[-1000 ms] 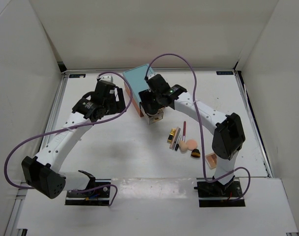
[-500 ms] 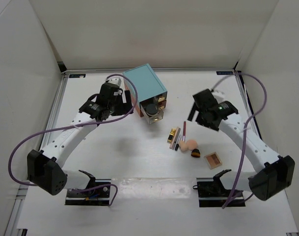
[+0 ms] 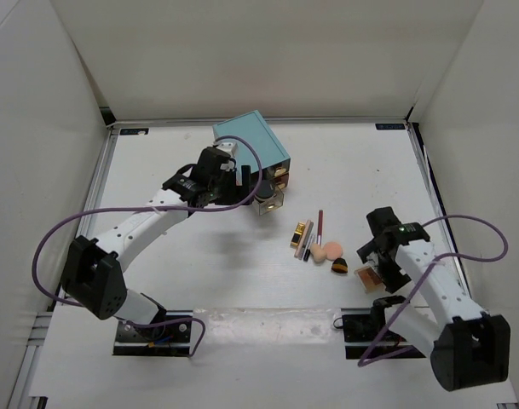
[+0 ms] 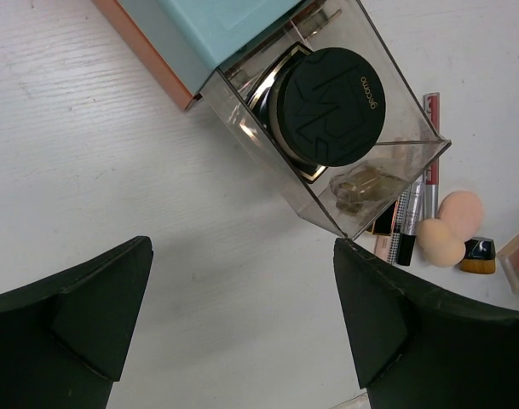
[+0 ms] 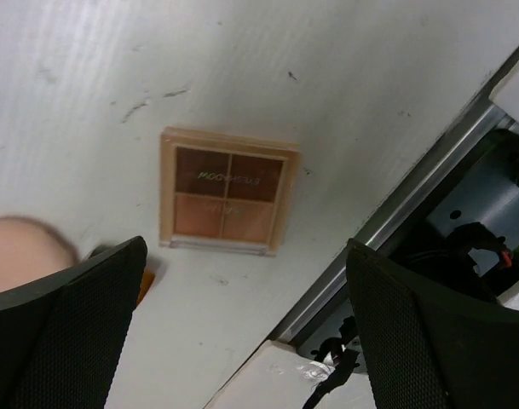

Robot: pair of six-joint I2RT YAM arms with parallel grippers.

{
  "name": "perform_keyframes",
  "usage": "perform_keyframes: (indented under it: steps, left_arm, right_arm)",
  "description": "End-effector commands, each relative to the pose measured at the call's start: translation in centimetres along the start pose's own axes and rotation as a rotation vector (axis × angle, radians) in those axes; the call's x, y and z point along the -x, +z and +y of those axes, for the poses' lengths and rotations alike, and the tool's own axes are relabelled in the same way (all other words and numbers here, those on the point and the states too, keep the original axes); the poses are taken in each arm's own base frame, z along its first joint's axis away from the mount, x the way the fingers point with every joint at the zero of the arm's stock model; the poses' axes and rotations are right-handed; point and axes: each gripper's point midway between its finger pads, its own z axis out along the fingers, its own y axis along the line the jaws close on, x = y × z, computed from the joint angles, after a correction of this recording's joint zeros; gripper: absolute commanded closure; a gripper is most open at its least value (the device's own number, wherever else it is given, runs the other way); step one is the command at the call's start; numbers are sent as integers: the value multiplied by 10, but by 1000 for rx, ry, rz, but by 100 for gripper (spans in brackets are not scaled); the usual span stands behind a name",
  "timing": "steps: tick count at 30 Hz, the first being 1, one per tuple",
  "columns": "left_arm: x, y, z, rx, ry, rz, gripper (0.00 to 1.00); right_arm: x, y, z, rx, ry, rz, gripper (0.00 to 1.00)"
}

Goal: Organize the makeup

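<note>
My left gripper is spread wide and holds nothing. It hangs over bare table just beside the teal box, which sits toward the far edge, about midway across. A clear drawer is pulled out of the box toward the near side. The round black compact lies inside it, lid up. From the left wrist camera both fingers frame the drawer's corner without touching it.

My right gripper is also fully apart and empty. It hangs above the square palette, which lies flat on the table toward the near right corner, close to the near edge. In the right wrist view the palette sits between the open jaws, and neither finger touches it.

The remaining makeup lies in a loose cluster right of the table's centre, between the box and the palette. It includes the gold lipstick, the slim sticks just beside it, and the two peach sponges touching each other.
</note>
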Motion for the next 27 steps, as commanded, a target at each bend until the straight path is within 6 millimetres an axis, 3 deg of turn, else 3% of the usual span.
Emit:
perform_keyframes:
  steps: [1, 6, 15, 18, 22, 23, 24, 25, 27]
  left_arm:
    - [16, -18, -10, -46, 15, -56, 2]
    - [16, -25, -4, -20, 14, -70, 2]
    - [15, -28, -3, -18, 29, -74, 2]
    - [17, -29, -2, -15, 28, -79, 2]
    - [19, -29, -1, -5, 25, -87, 2]
    - [18, -29, 0, -1, 23, -85, 2]
    - [18, -27, 0, 2, 22, -83, 2]
    - [18, -27, 1, 4, 18, -84, 2]
    - [18, -26, 0, 0, 18, -79, 2]
  right_arm:
    - [-9, 16, 7, -20, 68, 69, 1]
    - [-15, 39, 15, -4, 115, 97, 1]
    - [-16, 62, 25, 6, 105, 128, 3]
    - [-19, 63, 27, 26, 94, 139, 13]
    - [-6, 54, 36, 82, 51, 94, 27]
    - [0, 53, 36, 82, 45, 69, 39]
    - [3, 50, 36, 80, 43, 60, 57]
    - [6, 47, 35, 77, 40, 51, 63]
    - [20, 38, 42, 91, 11, 9, 62]
